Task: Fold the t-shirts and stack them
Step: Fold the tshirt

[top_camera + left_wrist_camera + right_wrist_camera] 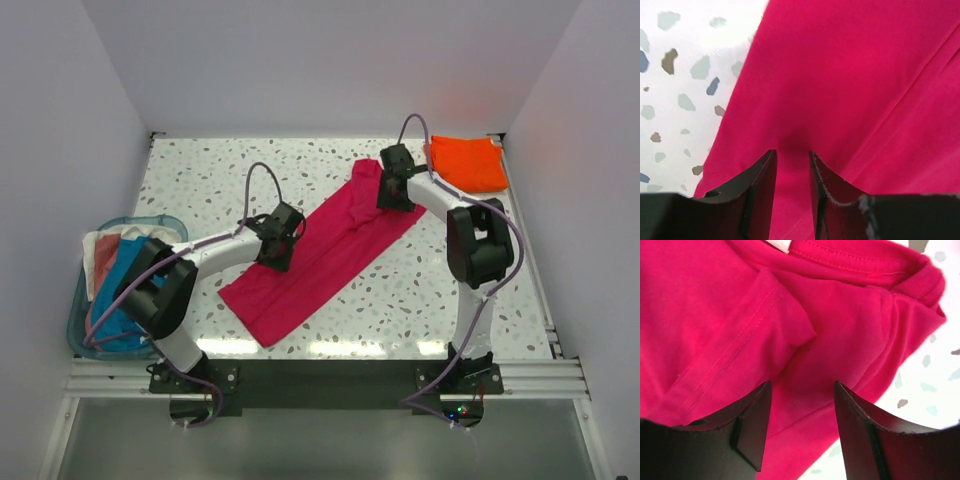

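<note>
Currently, the magenta t-shirt (320,255) lies diagonally as a long strip at mid-counter (200,180), the orange t-shirt (468,162) lies folded at the far right, and the left pincer (792,155) and right pincer (802,385) stand spread over the magenta cloth.

Speckled white table (300,160), pale blue basket (73,325) at left edge holding blue cloth (110,312) and whitish cloth (100,250)

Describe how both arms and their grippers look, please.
The left arm and right arm both have white links, bulky black joint housings and looping purple-grey cables. The left gripper and right gripper carry black, tapered flat fingers. The left's edges show whitish scuffing.
</note>
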Tool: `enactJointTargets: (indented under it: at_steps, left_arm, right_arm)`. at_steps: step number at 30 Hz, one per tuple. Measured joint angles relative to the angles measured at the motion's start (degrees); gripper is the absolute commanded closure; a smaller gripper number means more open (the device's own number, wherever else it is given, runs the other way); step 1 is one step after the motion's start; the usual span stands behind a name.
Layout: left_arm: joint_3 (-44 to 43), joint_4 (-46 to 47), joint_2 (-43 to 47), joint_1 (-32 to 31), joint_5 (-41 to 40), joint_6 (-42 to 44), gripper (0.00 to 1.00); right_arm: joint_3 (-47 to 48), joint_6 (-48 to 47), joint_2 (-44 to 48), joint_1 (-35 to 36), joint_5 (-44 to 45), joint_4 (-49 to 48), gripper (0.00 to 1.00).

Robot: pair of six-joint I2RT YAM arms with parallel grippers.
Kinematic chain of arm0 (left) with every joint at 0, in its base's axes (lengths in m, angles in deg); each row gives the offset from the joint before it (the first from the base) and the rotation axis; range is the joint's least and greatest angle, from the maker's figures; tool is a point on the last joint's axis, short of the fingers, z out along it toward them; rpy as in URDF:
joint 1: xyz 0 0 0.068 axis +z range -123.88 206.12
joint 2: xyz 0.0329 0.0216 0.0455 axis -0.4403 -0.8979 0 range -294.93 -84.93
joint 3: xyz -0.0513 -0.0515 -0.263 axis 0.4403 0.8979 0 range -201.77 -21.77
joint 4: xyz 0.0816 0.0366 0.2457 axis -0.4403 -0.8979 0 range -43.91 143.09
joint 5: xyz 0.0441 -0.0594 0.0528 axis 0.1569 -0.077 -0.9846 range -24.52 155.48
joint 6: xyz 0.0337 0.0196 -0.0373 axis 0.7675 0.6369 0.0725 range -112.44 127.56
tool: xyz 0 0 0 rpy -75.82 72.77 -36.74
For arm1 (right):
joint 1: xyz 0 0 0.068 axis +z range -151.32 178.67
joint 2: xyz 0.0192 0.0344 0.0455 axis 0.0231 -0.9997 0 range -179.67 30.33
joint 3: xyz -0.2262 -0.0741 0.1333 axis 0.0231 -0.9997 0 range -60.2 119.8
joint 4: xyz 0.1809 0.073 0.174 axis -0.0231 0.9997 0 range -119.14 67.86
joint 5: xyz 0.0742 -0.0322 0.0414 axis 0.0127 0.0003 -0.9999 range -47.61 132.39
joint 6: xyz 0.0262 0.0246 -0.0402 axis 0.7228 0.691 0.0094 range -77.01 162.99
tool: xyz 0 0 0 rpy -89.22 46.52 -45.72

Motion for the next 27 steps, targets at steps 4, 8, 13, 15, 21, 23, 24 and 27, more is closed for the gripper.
enactJointTargets:
  at_steps: [4,8,13,15,21,23,24,27]
  left_arm:
    - [1.49,-0.50,-1.09,-1.42,-0.74,-0.92,0.65]
    - [4.17,1.79,0.07,-2.16,-0.52,-4.28,0.67]
    - [10.27,8.07,4.48,-3.48,0.13,-11.32,0.66]
    - [13.22,12.04,6.49,-5.14,1.22,-15.87,0.63]
    - [14.60,25.51,4.00,-14.03,7.19,-31.32,0.50]
    - [11.98,28.06,0.63,-15.65,9.40,-33.99,0.47]
    - [10.84,29.05,-0.61,-16.13,10.43,-34.95,0.47]
    - [9.46,29.42,-1.86,-16.59,11.61,-36.02,0.46]
  right_arm:
    - [2.49,0.02,-4.79,-0.46,-0.74,0.37,0.46]
    - [10.25,-0.44,-9.99,-0.68,-2.51,0.72,0.47]
    - [22.05,-3.89,-17.68,-0.61,-5.03,1.55,0.47]
    - [27.21,-6.32,-20.76,-0.57,-6.29,1.75,0.46]
    - [44.68,-13.57,-31.06,-0.17,-12.37,2.16,0.34]
    - [47.98,-16.02,-32.83,0.22,-13.55,1.99,0.29]
    - [49.03,-17.29,-33.11,0.50,-13.64,1.99,0.28]
    - [49.83,-19.78,-32.74,1.33,-13.33,1.31,0.27]
